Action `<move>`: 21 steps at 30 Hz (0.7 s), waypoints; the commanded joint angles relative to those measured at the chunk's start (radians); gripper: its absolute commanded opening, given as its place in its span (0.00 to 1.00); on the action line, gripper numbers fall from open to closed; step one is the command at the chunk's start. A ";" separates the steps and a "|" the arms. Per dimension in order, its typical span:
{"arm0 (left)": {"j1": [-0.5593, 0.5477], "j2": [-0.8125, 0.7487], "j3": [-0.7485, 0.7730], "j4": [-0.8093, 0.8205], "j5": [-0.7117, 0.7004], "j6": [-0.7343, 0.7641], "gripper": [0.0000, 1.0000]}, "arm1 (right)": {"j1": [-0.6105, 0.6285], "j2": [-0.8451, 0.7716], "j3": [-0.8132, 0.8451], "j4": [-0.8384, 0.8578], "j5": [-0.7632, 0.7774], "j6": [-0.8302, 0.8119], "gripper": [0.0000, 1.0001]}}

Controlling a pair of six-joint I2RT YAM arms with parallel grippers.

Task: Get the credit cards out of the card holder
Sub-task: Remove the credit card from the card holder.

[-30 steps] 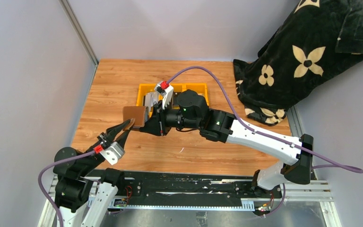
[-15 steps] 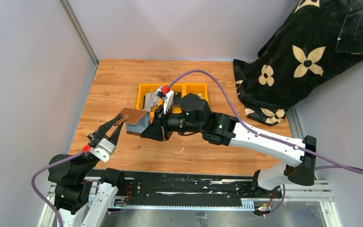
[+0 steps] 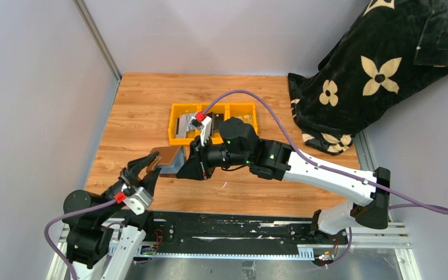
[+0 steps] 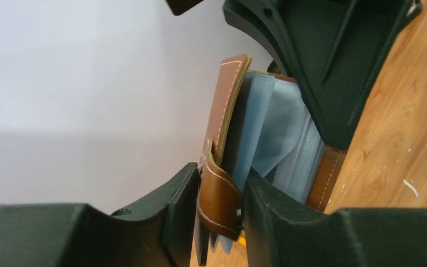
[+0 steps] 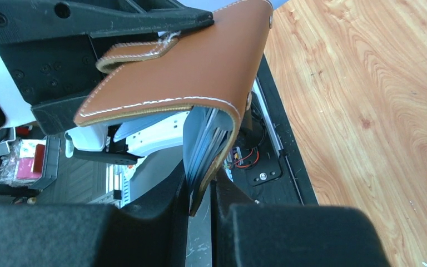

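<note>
The card holder, brown leather with grey-blue sleeves inside, hangs half open above the table between both grippers. My left gripper is closing on its brown closure tab and front cover. My right gripper is shut on the other cover's edge and the sleeves. The brown outside fills the upper middle of the right wrist view. Flat grey and dark credit cards lie in the yellow bin's left compartment. I see no card inside the sleeves.
The yellow bin with several compartments stands mid-table behind the right wrist. A black flower-patterned blanket drapes over the far right corner. Grey walls close the left and back. The black rail runs along the near edge.
Both grippers and the holder have moved slightly toward the near edge. The holder's cover has folded downward.
</note>
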 commanded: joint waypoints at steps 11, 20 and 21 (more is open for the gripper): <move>0.000 0.055 0.037 0.058 -0.080 -0.202 0.00 | -0.050 -0.099 -0.108 0.197 -0.054 0.065 0.26; 0.000 0.219 0.173 0.180 -0.152 -0.775 0.00 | -0.057 -0.294 -0.394 0.540 0.082 0.041 0.34; 0.000 0.223 0.177 0.186 -0.127 -0.813 0.00 | -0.057 -0.308 -0.407 0.548 0.094 0.031 0.34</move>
